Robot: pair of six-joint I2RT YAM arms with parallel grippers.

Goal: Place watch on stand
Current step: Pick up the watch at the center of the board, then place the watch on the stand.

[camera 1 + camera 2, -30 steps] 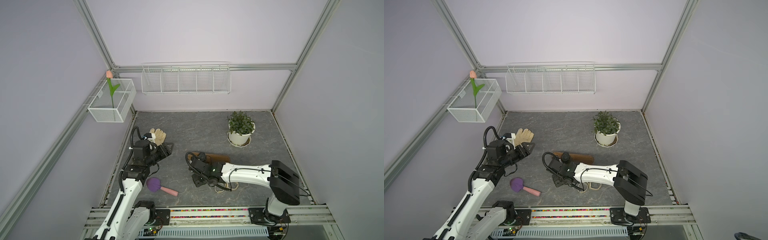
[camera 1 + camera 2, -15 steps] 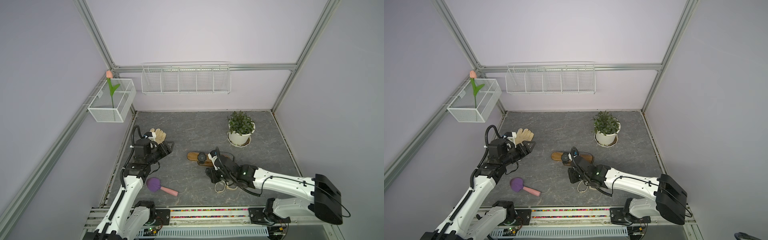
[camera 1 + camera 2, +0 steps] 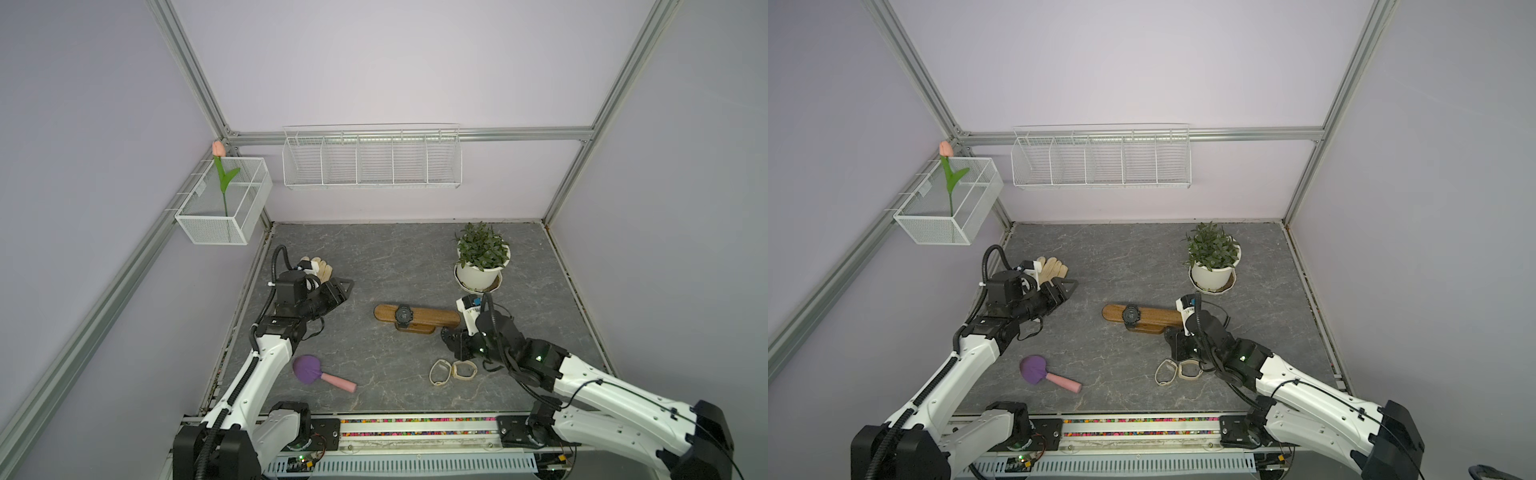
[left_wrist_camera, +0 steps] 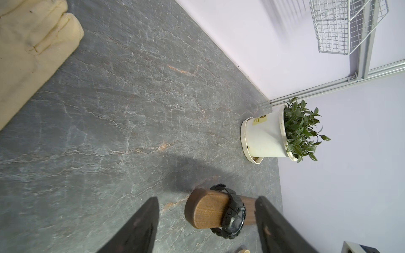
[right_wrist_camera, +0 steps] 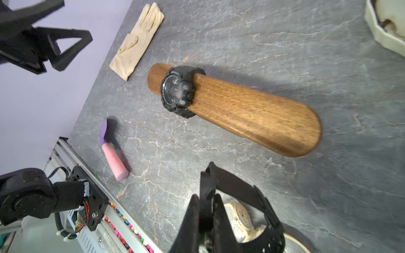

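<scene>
Watch (image 5: 177,91): black and chunky; you see it strapped round the stand (image 5: 252,118) near one end.
Left fingers (image 4: 140,225): spread, hovering well apart from the stand.
Right fingers (image 5: 195,221): closed on a black watch strap, near the stand.

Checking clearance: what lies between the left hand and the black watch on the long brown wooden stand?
Only bare grey stone tabletop and the stand's near end separate left hand from black watch; both top views show it.

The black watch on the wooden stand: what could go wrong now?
The black watch sits close to one end of the stand, so a bump might slide it off. The shut right tool hangs near the stand's other end; a swing could knock it. It is also beside a beige watch and might drag it.
</scene>
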